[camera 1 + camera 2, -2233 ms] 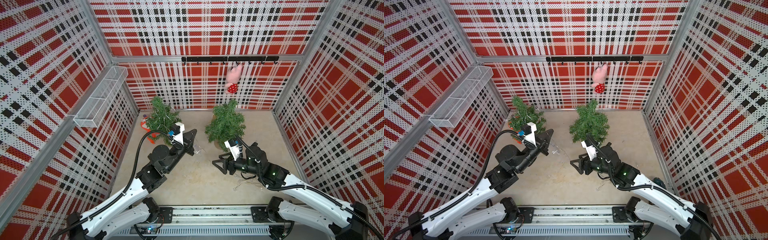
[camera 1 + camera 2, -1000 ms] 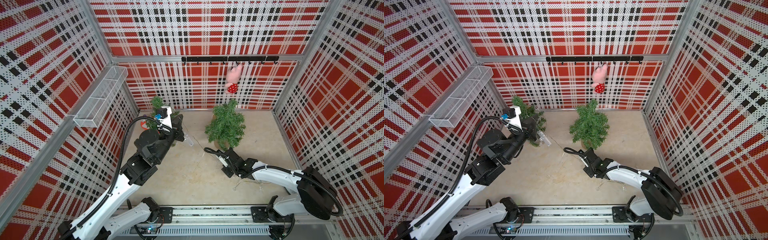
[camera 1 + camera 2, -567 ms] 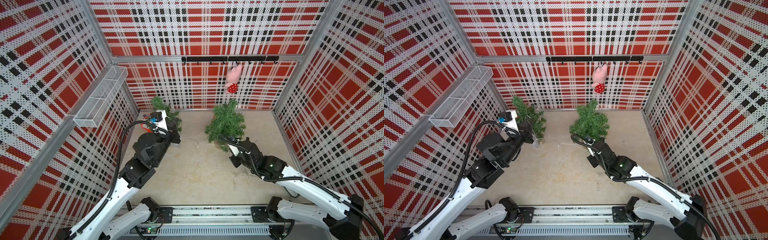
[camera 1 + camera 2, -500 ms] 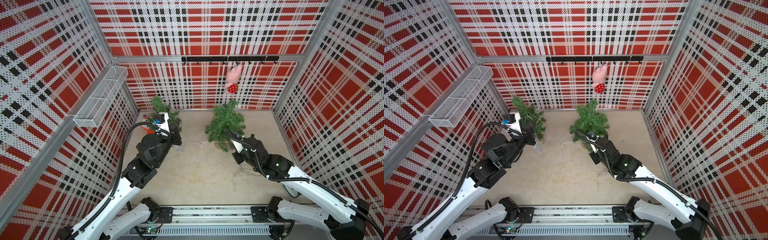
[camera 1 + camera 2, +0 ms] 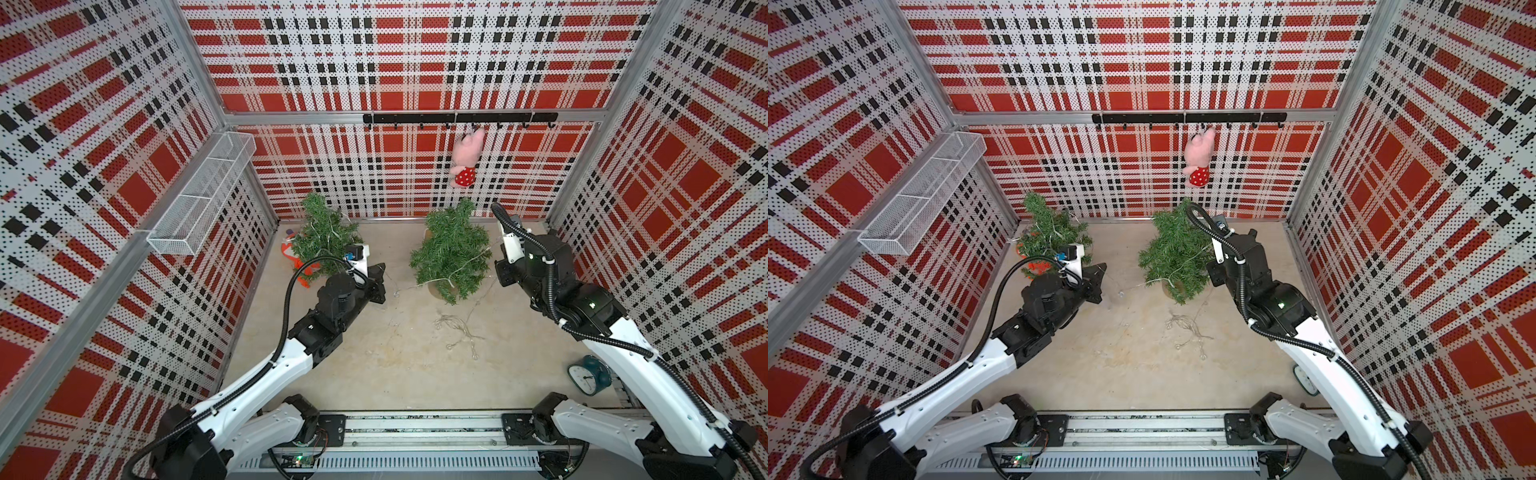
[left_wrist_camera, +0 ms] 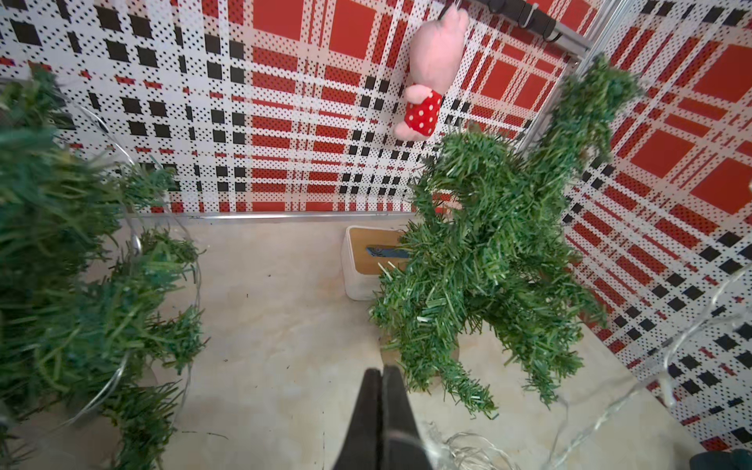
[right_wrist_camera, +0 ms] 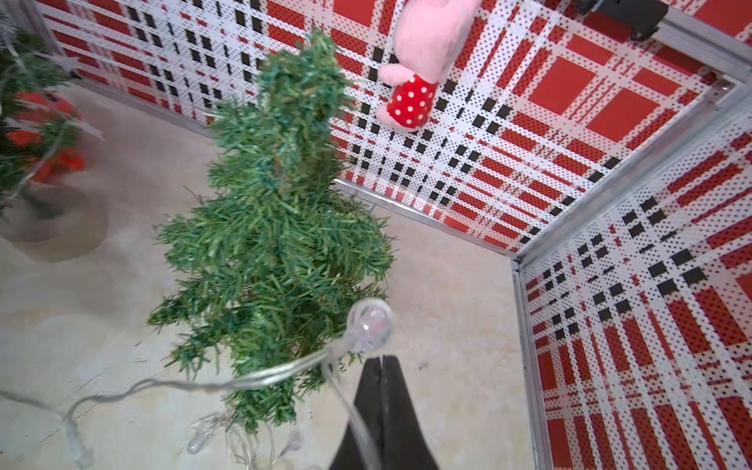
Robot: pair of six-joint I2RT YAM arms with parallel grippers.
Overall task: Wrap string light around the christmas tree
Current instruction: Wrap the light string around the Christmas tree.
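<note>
A teal alarm clock [image 5: 588, 376] stands nearest, on the surface [image 5: 374, 374] beside the right arm. Further in, a loose tangle of the string light [image 5: 451, 322] lies on the surface between the two arms, just in front of the christmas tree [image 5: 451, 255].

One strand climbs from the tangle to the right claw [image 7: 382, 360], which hangs close beside the tree's right flank. Its fingers are pressed together on the wire, and a clear bulb [image 7: 370, 325] sits right at the tips. From there the strand crosses the tree's lower branches on the near side. It then drops off the left edge and trails over the surface towards the left claw [image 6: 382, 369].

The left claw is also closed and points at the gap between the two trees, with coils of wire just beside its fingers. I cannot tell whether it pinches any of the wire.

Beyond the left claw a second tree [image 5: 324, 237], already draped in wire, stands by the left wall. A white box [image 6: 372, 260] sits behind the christmas tree. On the back wall a pink plush toy [image 5: 467, 160] hangs from a black hook rail [image 5: 415, 118].
</note>
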